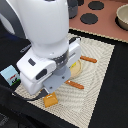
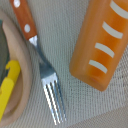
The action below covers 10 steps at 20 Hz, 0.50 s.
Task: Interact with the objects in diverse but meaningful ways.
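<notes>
Woven mat (image 1: pixel 95 75) — bread block (image 2: pixel 102 42) beside fork (image 2: pixel 47 75)

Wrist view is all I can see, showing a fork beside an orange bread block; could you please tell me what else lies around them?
Observer: A small light blue carton stands off the woven mat, on the black surface at the exterior view's left.
Operator: Thank you. Is there any cutlery besides the fork?
Observer: Yes, a second orange-handled utensil lies on the mat, on the other side of the plate from the fork.
Operator: And beyond the mat?
Observer: A tan bowl sits on a brown surface at the exterior view's upper right, near two dark discs.
</notes>
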Available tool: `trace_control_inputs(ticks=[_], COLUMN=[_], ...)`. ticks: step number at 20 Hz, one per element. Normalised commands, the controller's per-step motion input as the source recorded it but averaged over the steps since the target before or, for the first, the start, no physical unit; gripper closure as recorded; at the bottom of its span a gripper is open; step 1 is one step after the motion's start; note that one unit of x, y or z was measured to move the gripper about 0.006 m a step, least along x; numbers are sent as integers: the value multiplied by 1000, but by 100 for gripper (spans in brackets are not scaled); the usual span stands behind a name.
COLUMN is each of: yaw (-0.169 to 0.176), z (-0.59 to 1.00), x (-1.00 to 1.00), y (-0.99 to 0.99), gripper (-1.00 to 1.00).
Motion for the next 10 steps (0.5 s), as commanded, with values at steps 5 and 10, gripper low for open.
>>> trace_control_inputs(ticks=[5, 10], yaw=[136, 117], z=[108, 119], x=[-163, -242], y=[477, 499], gripper=[-100, -100])
